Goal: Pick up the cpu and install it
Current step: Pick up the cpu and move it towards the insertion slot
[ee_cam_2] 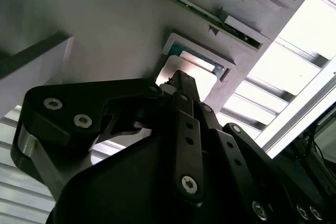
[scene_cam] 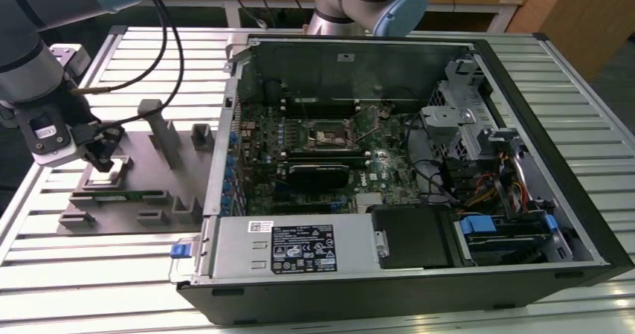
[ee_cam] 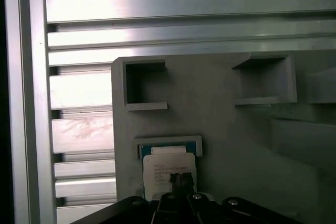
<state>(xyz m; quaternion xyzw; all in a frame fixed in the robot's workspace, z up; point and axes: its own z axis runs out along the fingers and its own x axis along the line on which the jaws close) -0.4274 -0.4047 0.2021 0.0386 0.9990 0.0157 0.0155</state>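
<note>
Pale silver and square, with a thin green rim, the flat cpu (scene_cam: 116, 168) lies in a shallow walled recess of a grey plastic fixture plate (scene_cam: 149, 200). The plate sits on the slatted aluminium table (scene_cam: 119, 274), near the table's edge on the exterior view's left. The black gripper (scene_cam: 100, 158) hangs directly over the chip. In the first wrist view its fingers (ee_cam: 175, 180) look drawn together, their tips over the middle of the cpu (ee_cam: 163, 163), not at its sides. Whether they touch the metal top I cannot tell. The chip is not lifted.

The risks, as I judge them, begin with that narrow stance. Fingers this close together cannot straddle the chip, and pressing down would only mark its top. The recess walls hug the cpu (ee_cam_2: 207, 80) closely in the second wrist view, so tips that spread and descend off-centre could land on the grey rim instead of the chip's edges. A crooked lift could jam one corner against a wall and let the chip slip free.

The black open computer case (scene_cam: 397, 297) stands right beside the plate, to its right in the exterior view, with the square metal-framed socket (scene_cam: 332, 135) on its green board. A loosely held or tilted chip could shift on the way or seat badly there.
</note>
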